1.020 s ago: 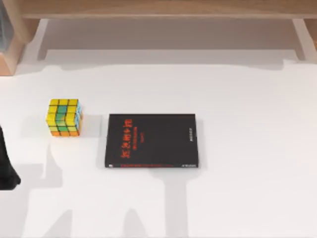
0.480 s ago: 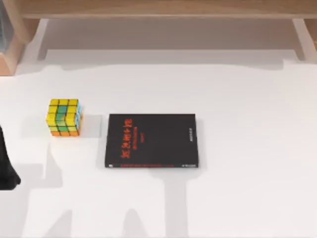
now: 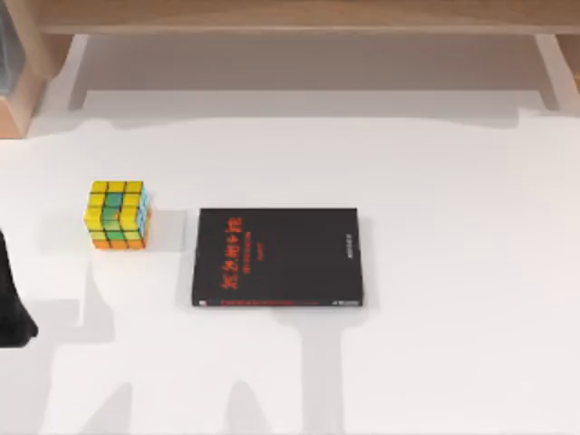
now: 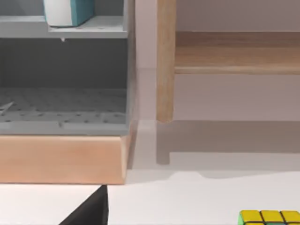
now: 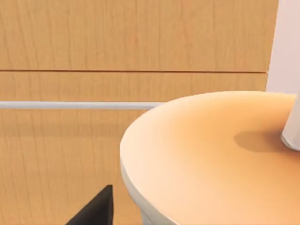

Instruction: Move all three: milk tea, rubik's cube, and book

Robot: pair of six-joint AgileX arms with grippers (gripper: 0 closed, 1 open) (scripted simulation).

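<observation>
Near the counter's (image 3: 453, 272) left edge, the rubik's cube (image 3: 118, 214) sits squarely on its base, and the book (image 3: 278, 257) lies flat just beside it toward the middle, black cover with red characters facing up. The two are close but apart, a strip of bare surface between them. Both look untouched, so I judge neither has yet been moved.

At the left edge, nearer the front corner, a dark part of the left arm (image 3: 13, 308) reaches over the counter. Its wrist view looks toward a wooden-framed shelf unit (image 4: 65, 154) beyond the back-left corner and catches the cube's yellow top; whether its fingers are open or closed I cannot tell. It seems well placed to reach the cube, the nearest of the things.

The right wrist view looks at a round wooden stand (image 5: 206, 154) before a wooden panel, with the edge of a pale object (image 5: 293, 131) resting on it, possibly the milk tea, though too little shows to be sure. Whether the right arm's fingers are open or closed I cannot tell either.
</observation>
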